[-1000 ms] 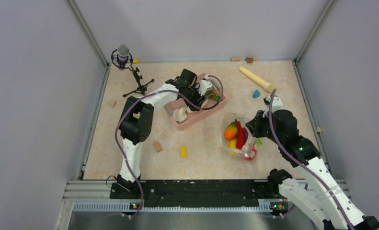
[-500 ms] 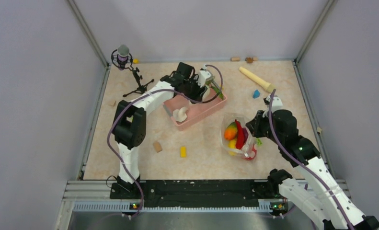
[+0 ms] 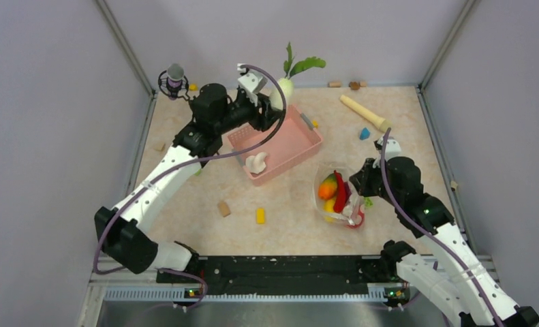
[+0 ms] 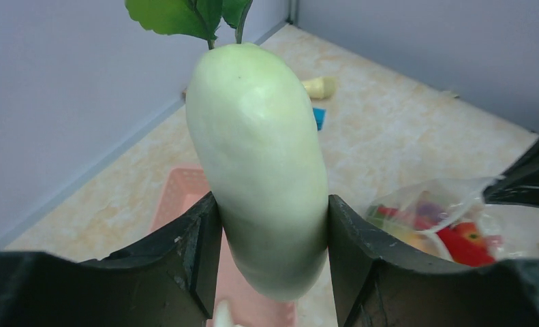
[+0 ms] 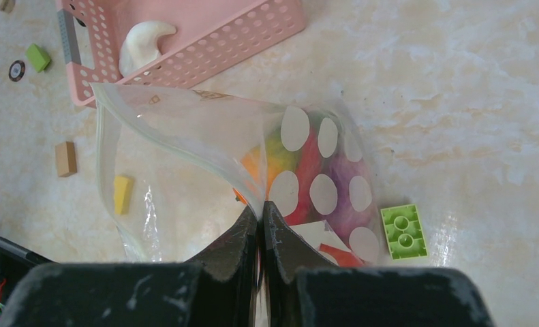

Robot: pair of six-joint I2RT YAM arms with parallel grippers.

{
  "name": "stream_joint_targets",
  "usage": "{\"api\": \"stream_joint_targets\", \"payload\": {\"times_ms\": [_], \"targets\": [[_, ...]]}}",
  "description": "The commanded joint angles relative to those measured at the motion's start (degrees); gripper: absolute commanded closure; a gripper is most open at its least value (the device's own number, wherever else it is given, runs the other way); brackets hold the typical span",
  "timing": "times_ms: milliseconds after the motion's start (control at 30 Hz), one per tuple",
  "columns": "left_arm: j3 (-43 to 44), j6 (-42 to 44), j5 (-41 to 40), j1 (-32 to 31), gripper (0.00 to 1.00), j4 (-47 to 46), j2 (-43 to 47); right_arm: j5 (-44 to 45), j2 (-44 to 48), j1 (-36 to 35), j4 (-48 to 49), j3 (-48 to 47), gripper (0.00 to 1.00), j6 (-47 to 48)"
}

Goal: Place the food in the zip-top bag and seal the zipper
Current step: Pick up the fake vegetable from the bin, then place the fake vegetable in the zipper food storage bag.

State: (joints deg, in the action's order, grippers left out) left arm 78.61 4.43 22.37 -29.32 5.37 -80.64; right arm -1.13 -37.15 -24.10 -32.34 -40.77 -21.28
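Zip-top bag point(image 5: 150, 197): loading in hand, sealing not begun. Findings follow, by size.

Arms: two. The left gripper point(image 4: 272, 204) is clamped about the middle of one white radish point(image 4: 256, 136), leaves uppermost. It holds the radish aloft past the far corner of the pink basket point(image 3: 300, 139), well apart from the bag. The right gripper point(image 5: 261, 214) is pinched tight on the bag's mouth edge, holding it raised so the mouth gapes.

Basket: one, on the table near the bag. One curved white piece point(image 5: 144, 44) lies inside.

Bag: one, lying to the right of the basket. The zipper point(image 5: 191, 158) stands unpressed. Contents seen through the plastic:
- one orange-green mango point(image 3: 328, 184)
- one yellow mango point(image 3: 330, 204)
- one red chili point(image 3: 341, 192)
- one purple onion point(image 5: 341, 218)
- a further red item low in the bag, which cannot be identified with certainty

Loose pieces near the bag: one tan block point(image 5: 65, 158), one yellow block point(image 5: 122, 194), one green studded brick point(image 5: 403, 231). None belongs to the task.

Assessment: the next move calls for carrying the radish across to the held-open mouth and feeding it in root end first, since its length and leaves are likely to catch the rim. The white piece would follow, then the seal.
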Motion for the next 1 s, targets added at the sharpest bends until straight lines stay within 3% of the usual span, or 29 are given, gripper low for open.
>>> {"api": "stream_joint_targets", "payload": {"times_ms": [0, 167, 233, 433, 633, 733, 967], "targets": [[-6.31, -13.84, 7.04, -1.16, 0.80, -11.88, 5.35, 0.86, 0.23, 0.19, 2.09, 0.01, 0.95, -0.91], [-10.80, -26.57, 3.09, -4.74, 0.90, -12.79, 11.83, 0.86, -0.08, 0.13, 2.23, 0.08, 0.95, -0.98], [-11.65, -29.47, 5.72, -6.43, 0.90, -10.26, 13.37, 0.86, 0.04, 0.12, 2.21, 0.06, 0.95, -1.13], [-16.26, -36.96, 3.43, -13.14, 0.86, -5.59, 15.95, 0.86, 0.04, 0.16, 2.61, 0.33, 0.95, -1.28], [-21.76, -50.43, 13.22, -14.90, 1.00, -8.88, 11.79, 0.17, -0.21, 0.16, 2.68, 0.08, 0.96, -1.22], [-24.62, -56.00, 15.75, -15.87, 1.00, -10.38, 9.89, -0.25, -0.20, 0.12, 3.06, 0.34, 0.95, -1.19], [-22.40, -53.47, 16.97, -23.03, 1.00, 0.30, 8.94, -1.48, -0.54, 0.18, 3.14, -0.02, 0.95, -0.83]]}}
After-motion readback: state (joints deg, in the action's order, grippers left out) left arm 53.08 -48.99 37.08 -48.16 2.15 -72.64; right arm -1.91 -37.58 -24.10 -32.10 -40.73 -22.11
